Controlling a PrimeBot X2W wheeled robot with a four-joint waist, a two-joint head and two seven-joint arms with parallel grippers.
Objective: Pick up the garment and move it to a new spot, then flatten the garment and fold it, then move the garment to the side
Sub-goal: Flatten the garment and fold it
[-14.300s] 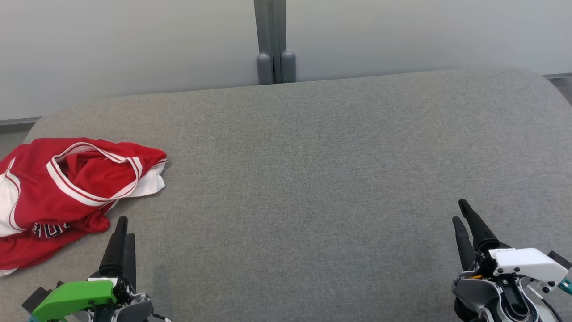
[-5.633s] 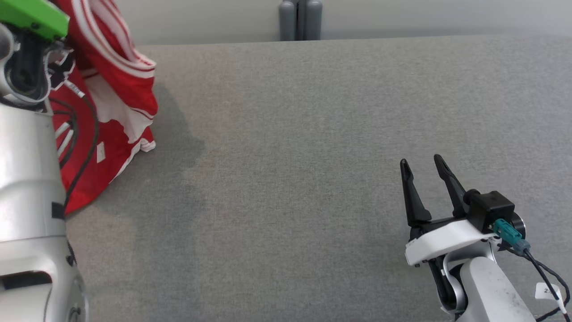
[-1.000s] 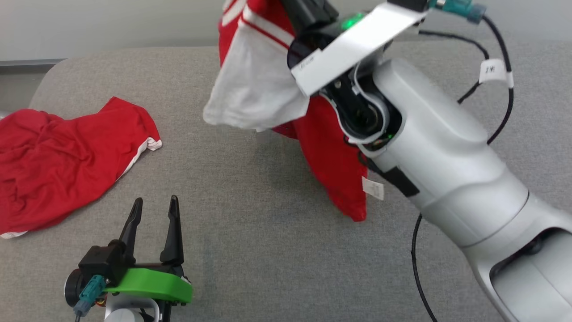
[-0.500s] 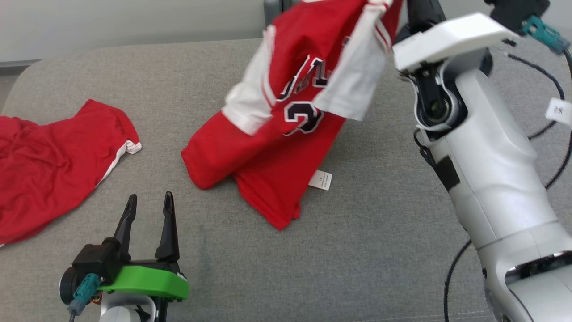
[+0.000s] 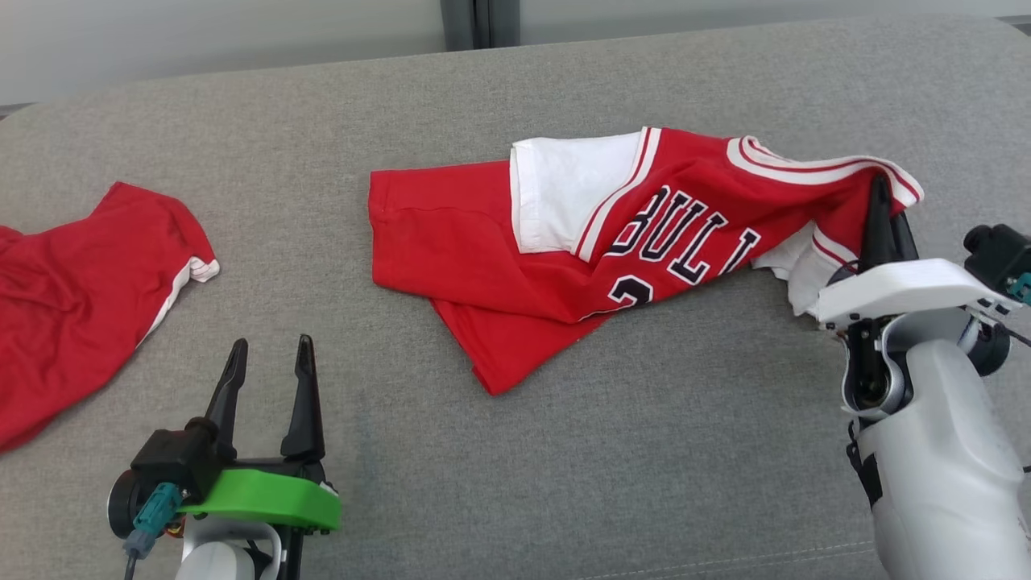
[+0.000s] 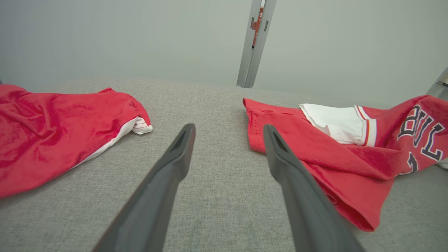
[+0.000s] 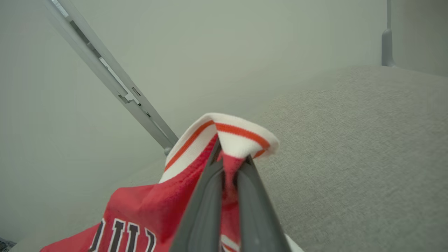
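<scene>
While right tool (image 5: 880,187) grips red jersey (image 5: 467,250) | half-spread, lettering up | left tool (image 5: 271,343) apart

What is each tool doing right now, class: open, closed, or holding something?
Left tool: open, holding nothing.
Right tool: closed on the jersey, at its striped trim.
</scene>
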